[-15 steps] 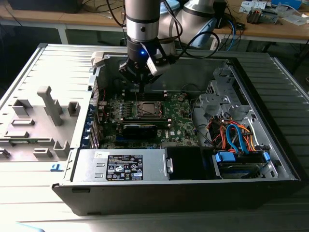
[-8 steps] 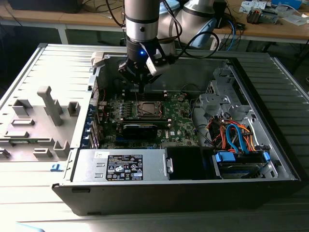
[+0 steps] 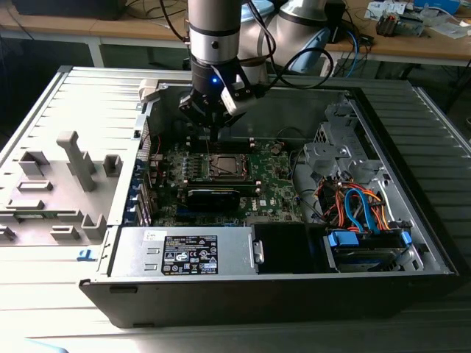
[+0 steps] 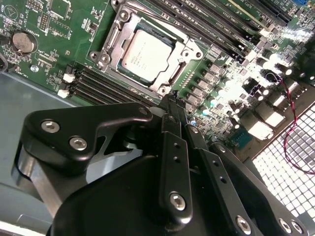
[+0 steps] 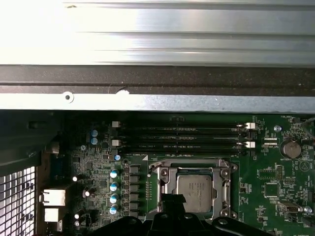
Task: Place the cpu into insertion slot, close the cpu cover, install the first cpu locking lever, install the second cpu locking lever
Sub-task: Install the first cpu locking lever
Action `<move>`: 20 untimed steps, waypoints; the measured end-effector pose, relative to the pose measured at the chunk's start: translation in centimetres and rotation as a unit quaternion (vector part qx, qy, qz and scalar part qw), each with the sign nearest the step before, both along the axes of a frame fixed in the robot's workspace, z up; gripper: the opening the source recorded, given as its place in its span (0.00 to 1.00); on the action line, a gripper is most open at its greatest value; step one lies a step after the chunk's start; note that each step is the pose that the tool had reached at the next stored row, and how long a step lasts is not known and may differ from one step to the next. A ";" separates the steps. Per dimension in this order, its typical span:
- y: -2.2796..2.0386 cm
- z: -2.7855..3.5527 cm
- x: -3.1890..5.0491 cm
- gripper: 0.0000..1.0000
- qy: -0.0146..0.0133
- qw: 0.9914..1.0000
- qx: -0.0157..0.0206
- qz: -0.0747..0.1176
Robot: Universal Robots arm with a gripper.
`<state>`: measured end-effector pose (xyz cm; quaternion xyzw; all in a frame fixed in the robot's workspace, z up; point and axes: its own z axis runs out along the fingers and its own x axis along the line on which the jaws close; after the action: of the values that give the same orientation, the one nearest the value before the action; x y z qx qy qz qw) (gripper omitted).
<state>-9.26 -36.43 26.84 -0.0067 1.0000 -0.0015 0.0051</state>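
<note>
In the insertion slot [image 4: 147, 51] on the green motherboard [image 4: 54, 34], the cpu [image 4: 146, 53] lies flat, silvery top up, with the cpu cover [image 4: 189, 54] framing it. The hand [image 4: 173, 105] hovers just beside the socket's edge, fingers pressed together, holding nothing. Memory slots [image 5: 182, 137] run alongside.

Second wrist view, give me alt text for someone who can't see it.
The cpu sits in the insertion slot on the green motherboard, framed by the cpu cover. The black tool hangs just beside the socket.
</note>
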 end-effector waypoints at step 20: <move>0.14 -0.07 -1.17 0.11 0.000 1.000 0.000 0.000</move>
<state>-10.44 -36.30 26.76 -0.0067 1.0000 -0.0015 0.0051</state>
